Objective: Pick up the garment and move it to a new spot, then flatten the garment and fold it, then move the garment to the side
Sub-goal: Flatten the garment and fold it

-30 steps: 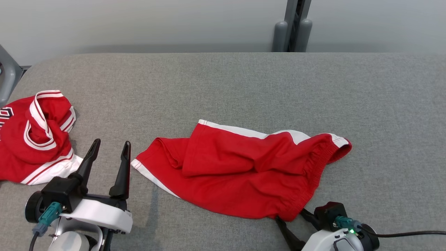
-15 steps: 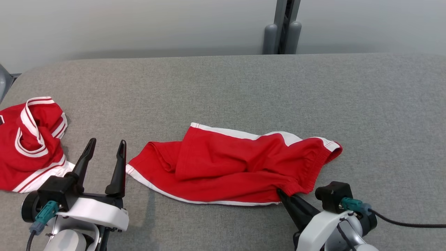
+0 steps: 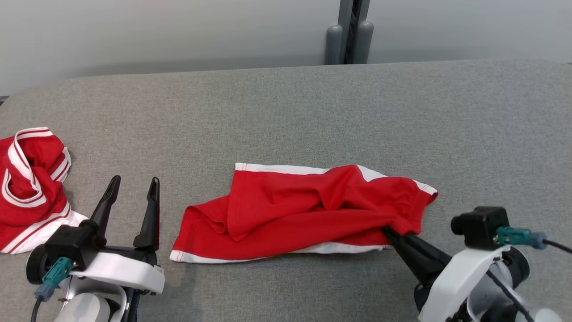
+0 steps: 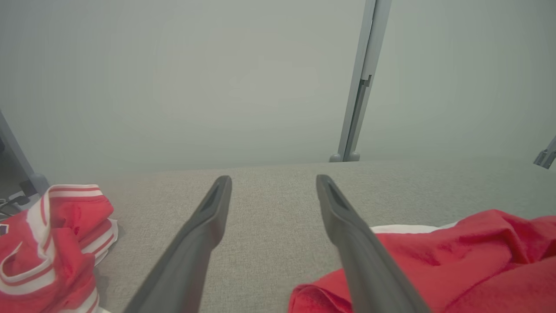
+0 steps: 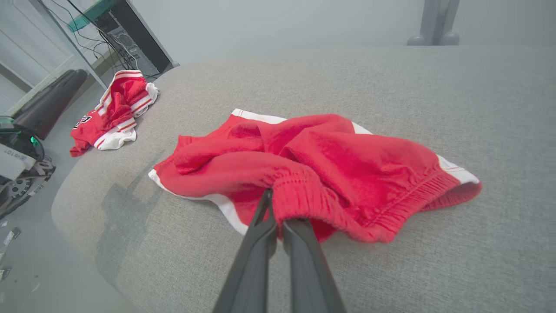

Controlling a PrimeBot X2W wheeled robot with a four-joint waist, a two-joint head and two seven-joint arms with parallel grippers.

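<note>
Gripping the elastic waistband of the red shorts (image 3: pixel 304 210), the right claw (image 3: pixel 388 231) is clenching shut on the fabric. The shorts are lying crumpled on the grey bench (image 3: pixel 286 112), their long axis stretching sideways from that claw toward the left claw (image 3: pixel 133 181), leg hems pointing at it. The left claw is gaping, released, near the hems. Beyond it a red-and-white jersey (image 3: pixel 27 179) is lying, its dark lettering too small to read.
</note>
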